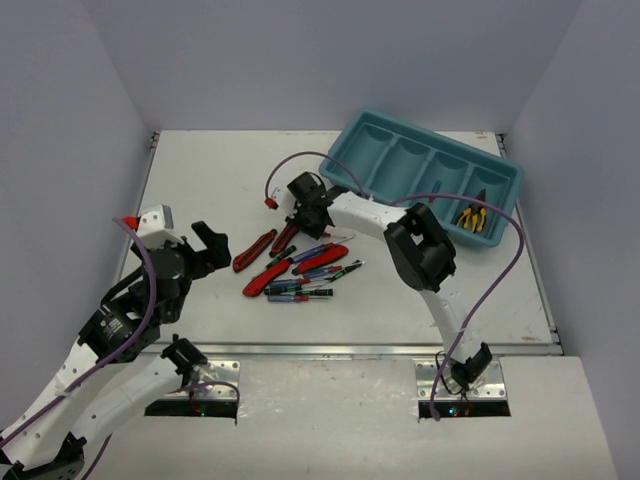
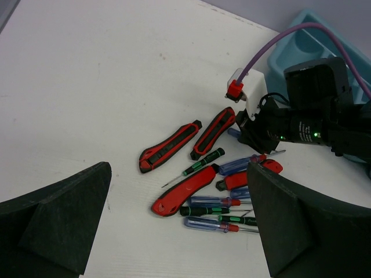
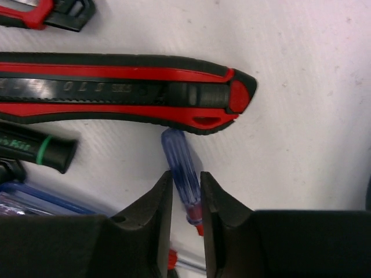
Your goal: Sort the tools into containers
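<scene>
One blue screwdriver (image 3: 177,153), handle flanked by right pincer (image 3: 185,176)

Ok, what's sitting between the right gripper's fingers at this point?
A blue screwdriver: its handle lies between the fingers of the right gripper, which flank it closely. The right wrist view shows this; a red cutter lies just beyond.

A robotics lab cell: plain lilac walls (image 1: 90,80) box in a white worktable (image 1: 215,170).
</scene>
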